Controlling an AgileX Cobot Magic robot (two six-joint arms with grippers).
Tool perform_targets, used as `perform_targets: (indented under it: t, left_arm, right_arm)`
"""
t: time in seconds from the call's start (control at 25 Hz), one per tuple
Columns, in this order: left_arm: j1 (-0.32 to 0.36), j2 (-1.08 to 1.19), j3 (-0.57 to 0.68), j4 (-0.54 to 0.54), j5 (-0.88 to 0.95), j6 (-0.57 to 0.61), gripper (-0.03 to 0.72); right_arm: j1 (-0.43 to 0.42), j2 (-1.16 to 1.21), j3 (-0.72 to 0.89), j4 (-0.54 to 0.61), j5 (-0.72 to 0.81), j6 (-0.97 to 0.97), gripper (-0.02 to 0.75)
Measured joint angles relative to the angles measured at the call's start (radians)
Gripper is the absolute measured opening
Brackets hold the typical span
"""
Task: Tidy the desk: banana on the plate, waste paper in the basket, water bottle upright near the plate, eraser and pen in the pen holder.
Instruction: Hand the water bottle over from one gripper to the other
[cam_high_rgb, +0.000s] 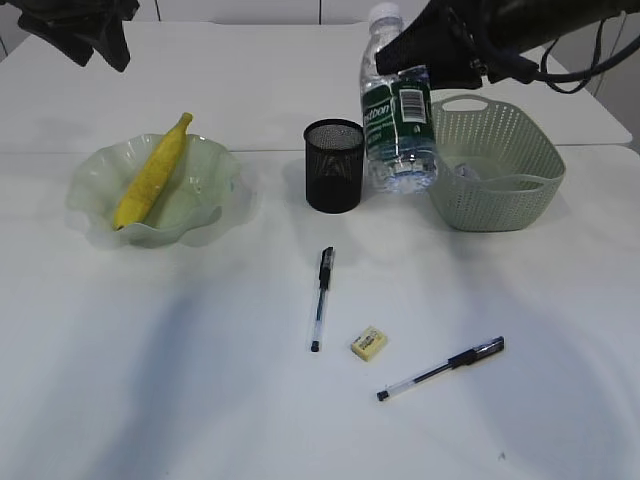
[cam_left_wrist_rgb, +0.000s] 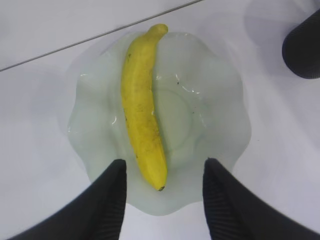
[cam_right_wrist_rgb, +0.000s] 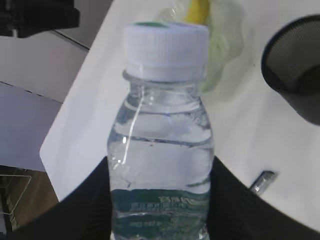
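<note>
Exterior view shows the clear plastic water bottle with the green label (cam_high_rgb: 397, 110) lifted off the white desk (cam_high_rgb: 200, 380), upper centre of the frame, tilted slightly, clasped at its upper body by the right gripper (cam_high_rgb: 425, 55); the right wrist view confirms both fingers pressed against the bottle's sides below the white cap (cam_right_wrist_rgb: 166, 42). The left gripper (cam_left_wrist_rgb: 165, 200) hangs with jaws apart and nothing between them over the pale green wavy-edged glass plate (cam_left_wrist_rgb: 220, 100), where the yellow banana (cam_left_wrist_rgb: 142, 110) already lies.

By my reading, the bottle step is in hand: it must be carried toward the plate at left and set down upright. The next move calls for clearing the rim of the black mesh pen holder (cam_high_rgb: 333, 165), which stands between bottle and plate, then lowering the bottle straight so its base lands flat.

Open room lies in front of the plate and pen holder, mid-left of the frame. The grey-green woven plastic basket (cam_high_rgb: 495, 165) sits just beside the bottle at right, something pale inside it. Two black-capped pens (cam_high_rgb: 320, 298) (cam_high_rgb: 440, 368) and a small yellow eraser (cam_high_rgb: 369, 343) lie loose lower centre, not yet in the holder.
</note>
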Motion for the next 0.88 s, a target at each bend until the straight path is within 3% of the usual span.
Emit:
perform_targets:
  t: [0.4, 0.64, 0.88]
  left_arm:
    - [0.0, 0.0, 0.0, 0.0, 0.0, 0.0, 0.343]
    - [0.0, 0.0, 0.0, 0.0, 0.0, 0.0, 0.342]
    - [0.0, 0.0, 0.0, 0.0, 0.0, 0.0, 0.329]
  right_arm:
    - [0.0, 0.0, 0.0, 0.196, -0.009, -0.308, 0.359]
    - [0.0, 0.0, 0.0, 0.231, -0.014, -0.496, 0.359]
    - [0.0, 0.0, 0.0, 0.259, -0.025, -0.537, 0.359]
